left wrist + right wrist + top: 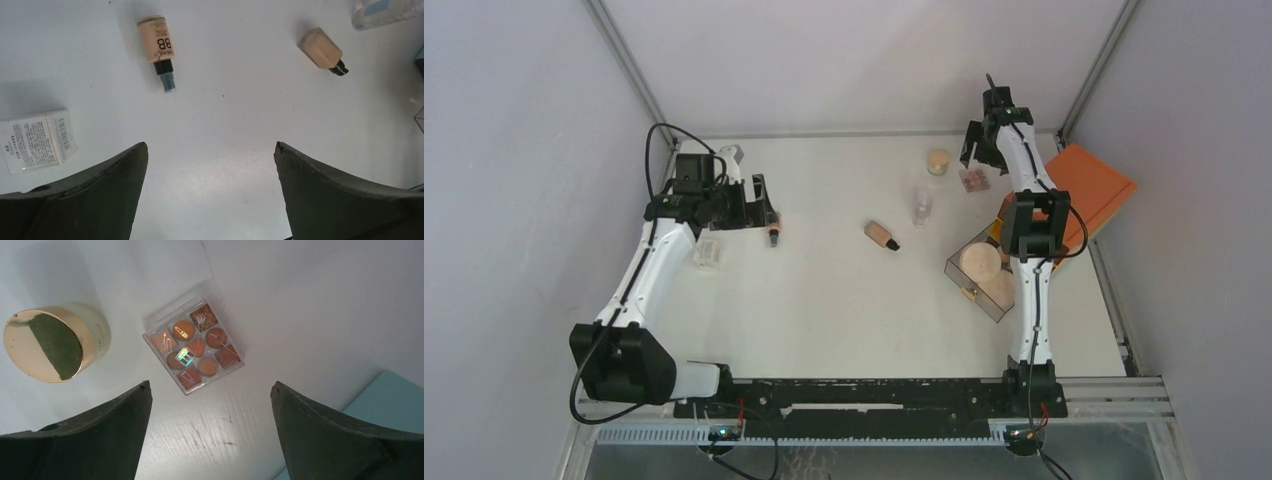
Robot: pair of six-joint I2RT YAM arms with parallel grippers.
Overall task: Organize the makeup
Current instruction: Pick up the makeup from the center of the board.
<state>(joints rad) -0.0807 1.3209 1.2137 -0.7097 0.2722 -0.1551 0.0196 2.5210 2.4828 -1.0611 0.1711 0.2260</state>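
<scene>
R tool [210, 387] spread wide, empty, over palette [194, 351] lying flat on tabletop [300, 300] beside gold-lid jar [47, 345]. It sits skewed: I'd square wrist w/ its edges, go low, pinch across sides. L tool [211, 146] spread too, BB bottle [157, 45] just ahead.

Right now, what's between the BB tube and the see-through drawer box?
A peach bottle with a black cap lies roughly between the BB tube and the drawer box, seen in the top view.
</scene>
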